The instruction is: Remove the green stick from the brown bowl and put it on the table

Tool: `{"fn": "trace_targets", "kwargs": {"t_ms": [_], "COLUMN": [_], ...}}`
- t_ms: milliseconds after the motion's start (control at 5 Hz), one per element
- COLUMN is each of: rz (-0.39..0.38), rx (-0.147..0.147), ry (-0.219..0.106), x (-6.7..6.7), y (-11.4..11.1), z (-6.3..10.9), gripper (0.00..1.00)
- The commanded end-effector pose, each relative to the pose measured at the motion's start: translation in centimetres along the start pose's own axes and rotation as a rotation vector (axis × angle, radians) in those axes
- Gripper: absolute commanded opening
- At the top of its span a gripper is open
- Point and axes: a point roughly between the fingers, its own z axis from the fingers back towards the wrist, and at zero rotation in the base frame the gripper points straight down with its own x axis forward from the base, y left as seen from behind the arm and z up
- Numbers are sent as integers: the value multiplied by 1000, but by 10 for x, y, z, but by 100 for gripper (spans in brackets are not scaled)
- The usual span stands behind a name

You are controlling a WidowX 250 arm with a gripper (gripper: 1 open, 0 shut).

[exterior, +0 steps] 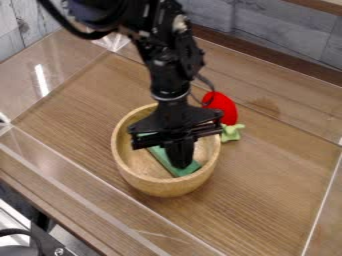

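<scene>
Along the left edge a clear acrylic wall (pixel 30 75) stands upright, glossy and catching pale reflections. It fences in the surface (pixel 74 125), a brown wood-grain top with fine streaks running lengthwise.

Near the middle sits the brown bowl (pixel 128 160) - round, light wood, thick-rimmed, with a smooth pale inside and faint grain on its outer wall. It rests flat on the surface.

From the far left a black jointed arm (pixel 167 50) reaches over and down into the bowl. Its tool (pixel 181 152) points straight down, with a dark crossbar spanning just above the rim and the two black fingers brought fully together inside the bowl.

The fingers are just above the green stick (pixel 166 159), a flat, matte, bright green block with straight edges. It lies inside the bowl, slanting from the middle toward the near right - green shows on both sides of the closed fingers, directly beneath the tool. The stick is not lifted clear of the rim.

Just right of the bowl, on the far side, lies a red rounded toy (pixel 219 104) with a small green stem (pixel 234 130) close to the bowl's rim.
</scene>
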Motion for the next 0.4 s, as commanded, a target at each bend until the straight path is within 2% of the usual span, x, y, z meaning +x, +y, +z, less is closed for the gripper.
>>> {"fn": "trace_targets", "kwargs": {"t_ms": [0, 200], "rz": [11, 8], "rx": [-6, 1], "ry": [-9, -4], "x": [6, 15], "y": [-14, -6], "z": [-9, -1], "gripper": [0, 100]}}
